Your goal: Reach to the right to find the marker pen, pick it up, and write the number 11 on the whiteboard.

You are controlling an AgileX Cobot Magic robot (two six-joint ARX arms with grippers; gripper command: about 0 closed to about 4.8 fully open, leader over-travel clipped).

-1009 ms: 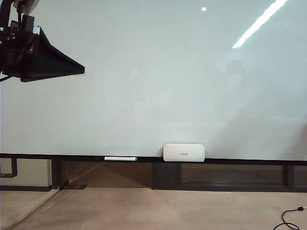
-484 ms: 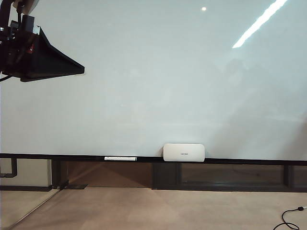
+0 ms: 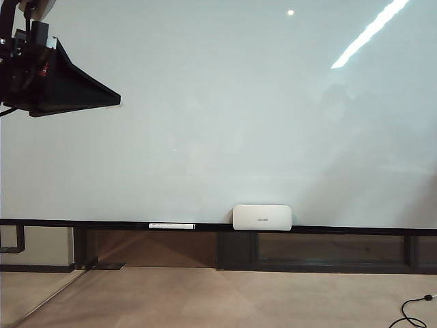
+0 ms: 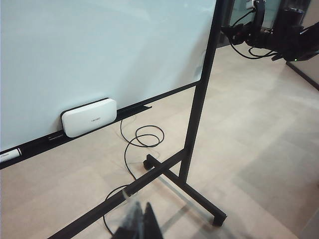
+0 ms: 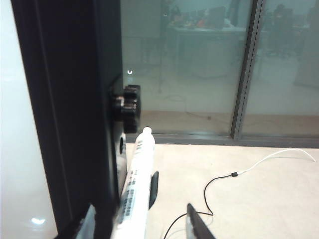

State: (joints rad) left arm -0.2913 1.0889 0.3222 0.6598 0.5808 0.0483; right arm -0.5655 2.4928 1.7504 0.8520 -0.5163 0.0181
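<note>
Board is my landmark, blank, no 11 yet

Right gripper past board's right edge, beside black frame post; pen stands between my spread fingers, cap end up, lined up for grab; fingers not clamped on barrel, contact unclear, fingertips cut off

Left gripper low before board, well off pen, parked; fingers show in exterior view, closed on nothing

Right gripper absent from exterior view
</note>
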